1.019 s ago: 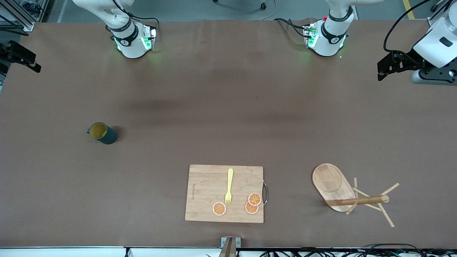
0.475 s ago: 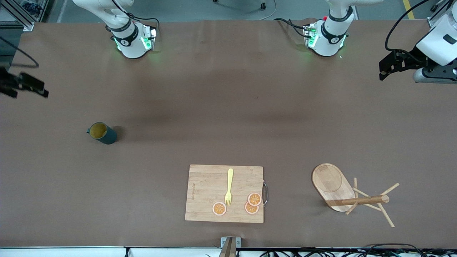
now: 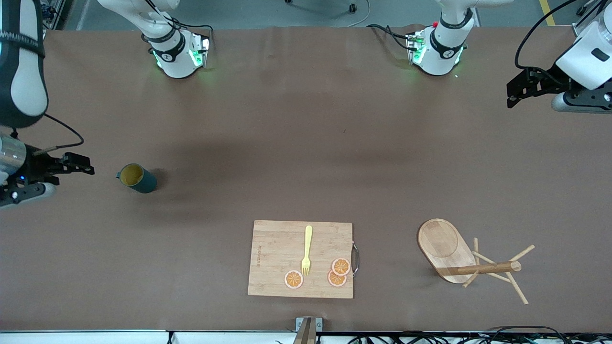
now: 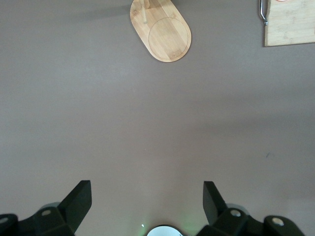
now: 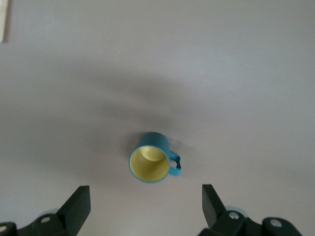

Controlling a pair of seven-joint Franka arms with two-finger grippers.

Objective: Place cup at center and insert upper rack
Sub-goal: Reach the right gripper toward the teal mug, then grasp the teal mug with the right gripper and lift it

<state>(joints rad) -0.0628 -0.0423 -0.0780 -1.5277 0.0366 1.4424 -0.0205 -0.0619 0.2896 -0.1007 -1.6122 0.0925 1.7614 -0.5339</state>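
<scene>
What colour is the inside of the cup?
Mustard yellow inside the dark teal cup; the right wrist view shows it best.

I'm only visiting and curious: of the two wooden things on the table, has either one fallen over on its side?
No, the upper rack, the peg stand toward the left arm's end, stands upright. Its oval base lies flat and its post stands up. The cutting board lies flat.

— How is the cup (image 3: 137, 178) seen?
— Upright on the table toward the right arm's end, dark teal, mustard-yellow inside, its loop handle shown in the right wrist view (image 5: 154, 164).
— And the upper rack (image 3: 471, 260)?
— Upright toward the left arm's end, oval base flat on the table, post and pegs rising from it.
</scene>
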